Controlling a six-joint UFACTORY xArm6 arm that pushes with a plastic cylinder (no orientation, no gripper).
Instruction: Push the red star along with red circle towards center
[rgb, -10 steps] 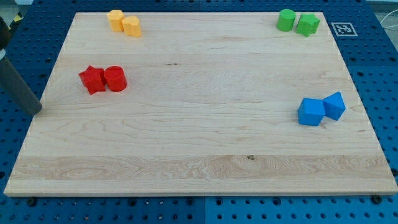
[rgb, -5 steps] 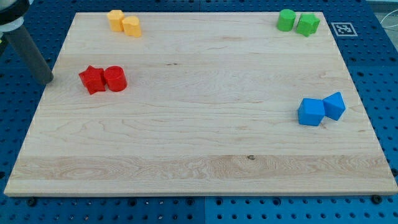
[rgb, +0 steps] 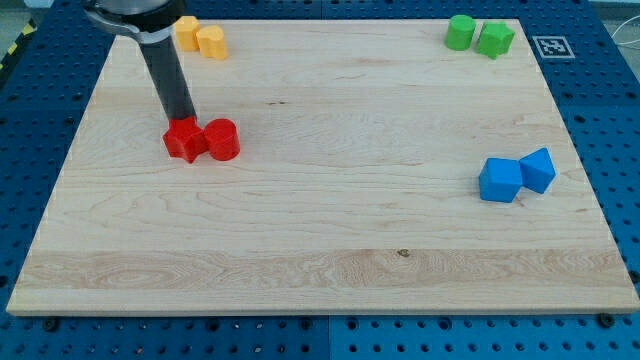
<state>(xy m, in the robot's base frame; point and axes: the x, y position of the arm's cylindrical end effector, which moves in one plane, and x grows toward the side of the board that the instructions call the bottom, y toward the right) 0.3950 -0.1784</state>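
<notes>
Just below my tip (rgb: 186, 119), which has no jaws to spread or pinch, the red star (rgb: 185, 139) touches the rod's lower end, the red circle (rgb: 222, 139) pressed against the star's far side toward the view's right, both left of the board (rgb: 330, 260) centre.

A robotics lab bench, by every sign. A pale wooden board (rgb: 330, 230) lies on a blue perforated mounting plate (rgb: 620, 150) studded with regular holes. A black-and-white fiducial marker (rgb: 553, 46) sits far to the view's right of my tip (rgb: 185, 119), and yellow-black hazard tape (rgb: 15, 50) up to its left.
</notes>
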